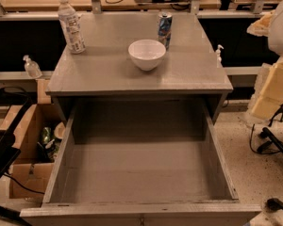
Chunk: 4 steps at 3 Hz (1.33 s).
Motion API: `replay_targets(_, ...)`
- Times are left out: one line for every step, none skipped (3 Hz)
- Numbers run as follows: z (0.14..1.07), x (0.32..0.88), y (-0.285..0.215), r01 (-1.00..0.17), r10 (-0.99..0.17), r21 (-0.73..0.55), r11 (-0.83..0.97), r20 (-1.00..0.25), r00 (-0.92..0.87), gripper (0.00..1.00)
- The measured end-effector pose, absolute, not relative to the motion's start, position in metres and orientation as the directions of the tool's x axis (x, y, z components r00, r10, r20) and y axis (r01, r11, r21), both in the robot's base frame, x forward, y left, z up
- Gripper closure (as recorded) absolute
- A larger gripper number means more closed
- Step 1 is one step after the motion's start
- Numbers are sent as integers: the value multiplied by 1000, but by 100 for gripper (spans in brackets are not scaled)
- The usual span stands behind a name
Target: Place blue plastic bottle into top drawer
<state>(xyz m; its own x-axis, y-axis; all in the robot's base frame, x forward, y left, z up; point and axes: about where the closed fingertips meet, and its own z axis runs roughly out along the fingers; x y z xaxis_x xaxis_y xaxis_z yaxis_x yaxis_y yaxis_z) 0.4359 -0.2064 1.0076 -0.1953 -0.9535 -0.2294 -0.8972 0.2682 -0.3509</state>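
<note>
The bottle (71, 25) stands upright at the far left corner of the cabinet top (104, 76), untouched, well apart from the bowl (146, 54) and the can (164, 29). Below, the drawer (141, 173) is pulled out towards the near side. The gripper (267, 169) sits high at the right edge, fingers wide, holding nothing. I judge the reach is still to be made. It calls for a long move left and far, then closing on the bottle's body without tipping it.

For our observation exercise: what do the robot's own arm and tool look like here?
The arm at the right edge is blocky, cream-white shells. The tool, high on the right, looks cream-white too.
</note>
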Motion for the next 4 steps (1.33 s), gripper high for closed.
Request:
replay_targets(1008,436,-206,-897,-954,-351,268,-229,-195,0)
replay_targets(1013,453,-192,-883,-936,-384,269,-320,-146,0)
replay_targets(1019,499,-165,-839,-809,-411,356,-585,-57,0)
replay_targets(1031,527,-121,-816,-658,-413,404,-751,54,0)
